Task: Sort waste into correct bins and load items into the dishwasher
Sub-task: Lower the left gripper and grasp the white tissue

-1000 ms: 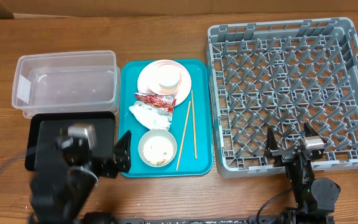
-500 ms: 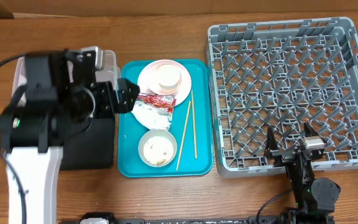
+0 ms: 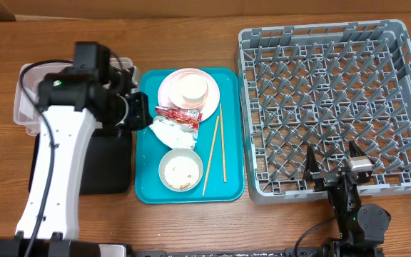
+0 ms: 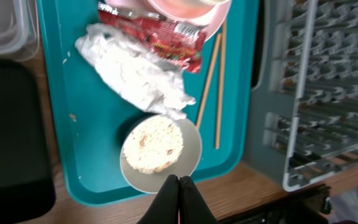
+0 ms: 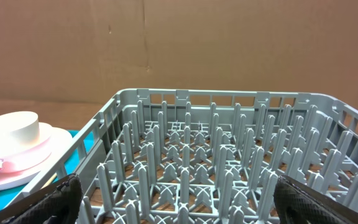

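One crumpled napkin point(image 3: 171, 132) is seen at the middle of the teal tray point(image 3: 148, 182), touched by a red sauce packet point(image 3: 179, 114) on its far side; a bowl of rice point(image 3: 181, 170) is set nearer. At the tray's left edge the left end effector point(image 3: 140, 113) is held with fingers together on nothing. The right end effector point(image 3: 332, 173) is spread apart at the near wall of the dish rack point(image 3: 334, 43).

Table point(image 3: 191, 43) showing grained brown wood; teal tray point(image 4: 92, 124) looking smooth, faintly glossy plastic; napkin point(image 4: 135, 74) showing crinkled white paper; sauce packet point(image 4: 160, 37) gleaming, glossy film; dish rack point(image 3: 327, 100) looking matt grey plastic; chopsticks point(image 3: 212, 150) showing bare wood; black tray point(image 3: 109, 164) looking matt.
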Motion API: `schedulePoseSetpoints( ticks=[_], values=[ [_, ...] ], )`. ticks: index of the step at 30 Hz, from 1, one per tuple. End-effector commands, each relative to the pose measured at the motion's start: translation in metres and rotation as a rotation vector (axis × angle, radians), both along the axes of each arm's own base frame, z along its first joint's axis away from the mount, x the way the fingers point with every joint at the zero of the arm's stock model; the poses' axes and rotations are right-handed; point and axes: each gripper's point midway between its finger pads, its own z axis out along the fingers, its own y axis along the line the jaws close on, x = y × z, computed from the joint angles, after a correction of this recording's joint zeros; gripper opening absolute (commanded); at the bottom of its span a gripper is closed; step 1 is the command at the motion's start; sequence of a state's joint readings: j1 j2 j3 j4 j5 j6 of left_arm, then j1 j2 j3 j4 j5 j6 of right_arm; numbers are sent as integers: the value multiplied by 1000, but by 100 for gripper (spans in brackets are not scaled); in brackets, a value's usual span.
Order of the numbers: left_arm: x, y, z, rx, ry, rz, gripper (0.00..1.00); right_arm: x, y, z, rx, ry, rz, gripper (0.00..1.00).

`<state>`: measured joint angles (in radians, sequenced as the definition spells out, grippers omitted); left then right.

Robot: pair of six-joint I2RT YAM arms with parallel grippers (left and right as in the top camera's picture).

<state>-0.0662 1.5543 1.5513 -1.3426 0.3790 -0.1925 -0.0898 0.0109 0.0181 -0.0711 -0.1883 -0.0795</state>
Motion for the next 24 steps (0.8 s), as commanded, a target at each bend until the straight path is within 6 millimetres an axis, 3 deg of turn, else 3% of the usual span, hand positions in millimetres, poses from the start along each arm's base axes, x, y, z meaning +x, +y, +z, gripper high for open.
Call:
schedulePoseSetpoints(
  ticks=[1,10,14,16,21,24],
  values=[
    [3,0,-16,93,44,26,4,0,2,-2,-4,-4,12,100],
    [5,-18,-62,262,157,29,7,0,2,-2,-4,-4,13,100],
    [7,-22,-79,272,213,48,27,0,2,-2,-4,-4,13,100],
    [7,-22,-88,278,245,67,28,0,2,-2,-4,-4,13,100],
    [6,-23,-108,290,312,75,44,0,2,-2,-4,-4,13,100],
    [8,-24,-119,297,336,75,45,0,2,-2,-4,-4,12,100]
  ],
)
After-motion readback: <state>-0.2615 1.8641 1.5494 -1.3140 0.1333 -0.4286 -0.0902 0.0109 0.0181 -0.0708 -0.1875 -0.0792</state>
